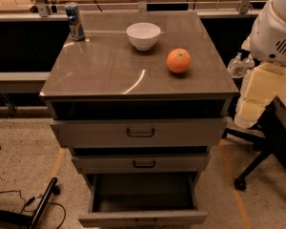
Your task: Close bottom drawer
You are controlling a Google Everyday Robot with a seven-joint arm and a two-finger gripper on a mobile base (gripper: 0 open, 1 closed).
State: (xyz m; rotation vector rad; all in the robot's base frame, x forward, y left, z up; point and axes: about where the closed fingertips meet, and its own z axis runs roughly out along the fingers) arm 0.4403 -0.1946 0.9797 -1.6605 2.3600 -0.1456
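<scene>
The bottom drawer [143,218] of the grey-brown cabinet is pulled far out toward me. Its low flat front sits at the lower edge of the view, and its inside [143,192] looks empty. Its small dark handle barely shows at the frame's bottom. My gripper [249,113] hangs at the end of the cream and white arm to the right of the cabinet. It is higher than the top drawer, well above the bottom drawer front, and touches nothing.
The top drawer [140,133] and middle drawer [143,163] stand slightly out. A can [75,21], white bowl [143,36] and orange [178,60] sit on the cabinet top. A chair base [255,168] is at the right, a black stand with cables [38,210] at lower left.
</scene>
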